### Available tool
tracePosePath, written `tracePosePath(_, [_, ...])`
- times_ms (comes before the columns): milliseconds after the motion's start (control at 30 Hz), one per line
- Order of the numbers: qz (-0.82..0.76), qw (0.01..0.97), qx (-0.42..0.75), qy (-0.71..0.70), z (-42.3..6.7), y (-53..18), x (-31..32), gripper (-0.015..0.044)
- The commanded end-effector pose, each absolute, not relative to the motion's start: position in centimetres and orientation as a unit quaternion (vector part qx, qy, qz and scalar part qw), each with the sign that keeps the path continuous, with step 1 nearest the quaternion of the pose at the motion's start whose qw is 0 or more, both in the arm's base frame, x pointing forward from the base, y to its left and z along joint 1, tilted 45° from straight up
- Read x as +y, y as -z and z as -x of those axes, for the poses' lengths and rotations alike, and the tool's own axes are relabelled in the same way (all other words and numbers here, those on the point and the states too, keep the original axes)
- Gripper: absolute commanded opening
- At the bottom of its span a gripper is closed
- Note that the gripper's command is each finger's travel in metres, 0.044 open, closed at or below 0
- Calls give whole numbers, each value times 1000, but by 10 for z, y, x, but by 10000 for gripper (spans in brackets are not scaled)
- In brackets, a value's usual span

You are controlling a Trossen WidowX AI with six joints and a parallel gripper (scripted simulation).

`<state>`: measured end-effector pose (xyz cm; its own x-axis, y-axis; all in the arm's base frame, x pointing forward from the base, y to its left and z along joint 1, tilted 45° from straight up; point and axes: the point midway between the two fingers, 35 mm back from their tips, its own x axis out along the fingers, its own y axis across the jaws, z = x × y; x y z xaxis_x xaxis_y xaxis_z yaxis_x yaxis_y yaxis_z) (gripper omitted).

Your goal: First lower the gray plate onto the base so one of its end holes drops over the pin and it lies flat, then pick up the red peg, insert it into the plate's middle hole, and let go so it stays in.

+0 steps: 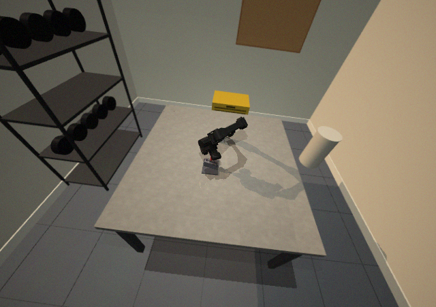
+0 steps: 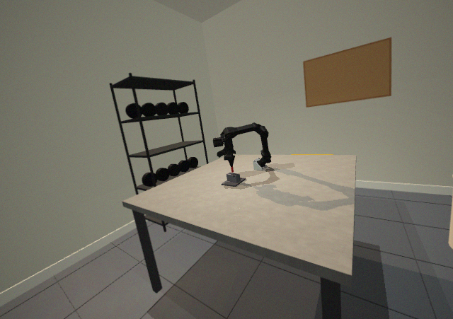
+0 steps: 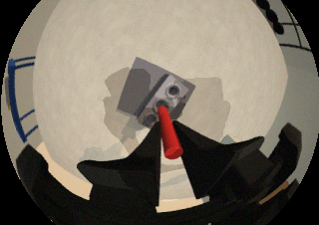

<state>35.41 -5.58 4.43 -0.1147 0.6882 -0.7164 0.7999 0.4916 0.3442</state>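
Note:
The gray plate (image 3: 170, 94) (image 2: 232, 179) lies flat on the dark base (image 3: 136, 89) (image 1: 210, 170) near the middle of the table. In the wrist view all three of its holes show, one at each end and one in the middle; the peg's tip is by the middle hole of the row. My gripper (image 3: 166, 124) (image 1: 212, 156) (image 2: 231, 163) is shut on the red peg (image 3: 167, 132) (image 2: 231, 168) and holds it upright right above the plate, its lower tip at the plate's surface. I cannot tell whether the tip is inside a hole.
A yellow box (image 1: 230, 101) sits at the table's far edge. A black shelf rack (image 1: 59, 96) (image 2: 157, 133) with dumbbells stands left of the table (image 1: 211, 205). A beige cylinder (image 1: 319, 146) stands on the floor to the right.

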Motion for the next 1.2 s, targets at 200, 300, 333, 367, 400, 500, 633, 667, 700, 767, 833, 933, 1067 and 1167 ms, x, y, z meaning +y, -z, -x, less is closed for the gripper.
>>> tracePosePath(200, [-500,439,744,64,-352,-43,-58,0])
tracePosePath(300, [-500,439,744,64,-353,-42,-58,0])
tracePosePath(333, [-500,439,744,64,-353,-42,-58,0])
tracePosePath(367, [-500,439,744,64,-353,-42,-58,0])
tracePosePath(400, [-500,439,744,64,-353,-42,-58,0])
tracePosePath(500, [-500,439,744,64,-353,-40,-56,0])
tracePosePath(633, [-499,439,744,64,-352,-35,-51,0])
tracePosePath(667, [-499,439,744,64,-352,-34,-50,0])
tracePosePath(700, [-499,440,744,64,-351,-33,-49,0])
tracePosePath(767, [-499,440,744,64,-351,-31,-47,0])
tracePosePath(833, [-498,440,744,64,-351,-30,-46,0])
tracePosePath(933, [-498,440,744,64,-351,-30,-46,0])
tracePosePath(1067, [-497,442,744,62,-351,-31,-47,0])
tracePosePath(1167, [-496,442,744,62,-352,-31,-47,0])
